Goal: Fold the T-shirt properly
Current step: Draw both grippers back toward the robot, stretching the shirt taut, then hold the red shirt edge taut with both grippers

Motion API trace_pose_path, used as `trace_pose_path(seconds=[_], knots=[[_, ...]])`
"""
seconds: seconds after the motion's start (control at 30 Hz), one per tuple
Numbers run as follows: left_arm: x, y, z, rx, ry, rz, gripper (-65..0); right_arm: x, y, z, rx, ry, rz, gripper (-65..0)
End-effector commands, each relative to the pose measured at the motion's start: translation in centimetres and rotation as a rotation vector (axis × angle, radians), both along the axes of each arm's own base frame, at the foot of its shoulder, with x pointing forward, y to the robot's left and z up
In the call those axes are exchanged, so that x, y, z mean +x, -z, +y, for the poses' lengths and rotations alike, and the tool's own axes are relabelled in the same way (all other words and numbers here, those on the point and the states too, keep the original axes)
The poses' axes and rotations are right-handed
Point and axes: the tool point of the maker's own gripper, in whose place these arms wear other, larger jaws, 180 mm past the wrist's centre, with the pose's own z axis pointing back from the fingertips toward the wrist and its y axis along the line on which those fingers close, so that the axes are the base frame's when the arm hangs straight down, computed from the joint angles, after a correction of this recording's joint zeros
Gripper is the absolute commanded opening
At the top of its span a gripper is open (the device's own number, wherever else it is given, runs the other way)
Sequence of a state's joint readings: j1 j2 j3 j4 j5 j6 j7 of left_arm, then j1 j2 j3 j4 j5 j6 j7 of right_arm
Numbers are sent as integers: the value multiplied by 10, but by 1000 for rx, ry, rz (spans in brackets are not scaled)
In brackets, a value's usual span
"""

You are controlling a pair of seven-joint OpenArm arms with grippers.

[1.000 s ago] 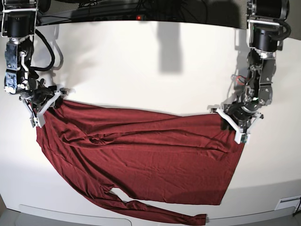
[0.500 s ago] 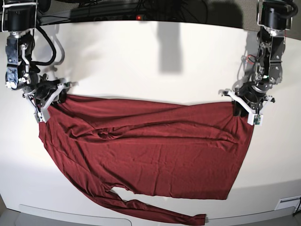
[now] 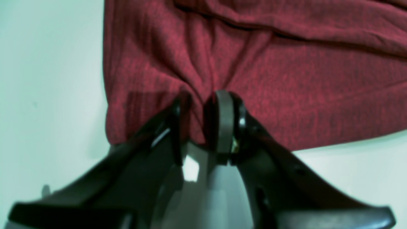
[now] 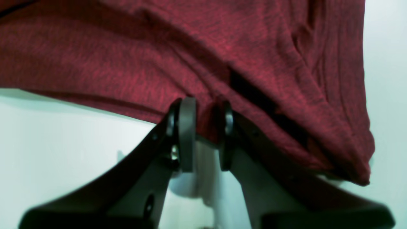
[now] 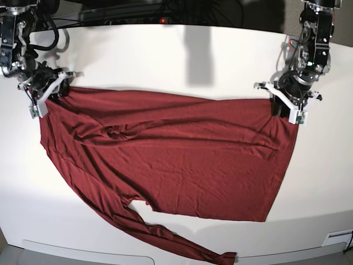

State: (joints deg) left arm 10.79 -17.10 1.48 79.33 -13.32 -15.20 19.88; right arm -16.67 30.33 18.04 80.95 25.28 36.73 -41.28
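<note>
Big dark red long-sleeved T-shirt (image 5: 176,154) of thin, wrinkly cloth, spread wide across the white table (image 5: 165,61). Top edge stretched in a nearly straight line between the two arms, sagging a little in the middle. Lots of bare table beyond that top edge, all the way to the far rim. Some bare table past the shirt's side edge on the base view's right, and on that view's left too, widening toward the near rim. One long sleeve (image 5: 182,248) trailing down to the near rim of the table, its cuff right at the edge, so very little room there. Bottom hem slanting from the sleeve across to a low corner on the base view's right. Left gripper (image 3: 198,109) black, pinched tight on the shirt's top edge just beside a corner, with cloth bunched into small folds between the two fingers and only a narrow gap. Right gripper (image 4: 203,114) black too, clamped the same way on the other top corner, red cloth squeezed between its fingers (image 4: 187,133) and hanging past them in a drooping flap. Both grippers low, near the table, well apart from each other, at the two ends of the top edge.
</note>
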Motion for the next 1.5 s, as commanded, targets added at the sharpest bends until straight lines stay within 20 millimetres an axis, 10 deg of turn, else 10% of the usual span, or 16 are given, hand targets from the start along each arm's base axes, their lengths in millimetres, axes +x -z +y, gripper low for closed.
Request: trace_pose_path(seconds=[0.0,0.87,1.47], knots=[[-44,33,4,54,27,208,-510,-17,4,-13,-62,-15,79,-529],[-154,43,12,159,-17,356,-510,-88,7,-26,-115,-33,221,-529],[-164,33,12,189,-11,357,-510,-100,-2,-36,-74,29,216,-529]])
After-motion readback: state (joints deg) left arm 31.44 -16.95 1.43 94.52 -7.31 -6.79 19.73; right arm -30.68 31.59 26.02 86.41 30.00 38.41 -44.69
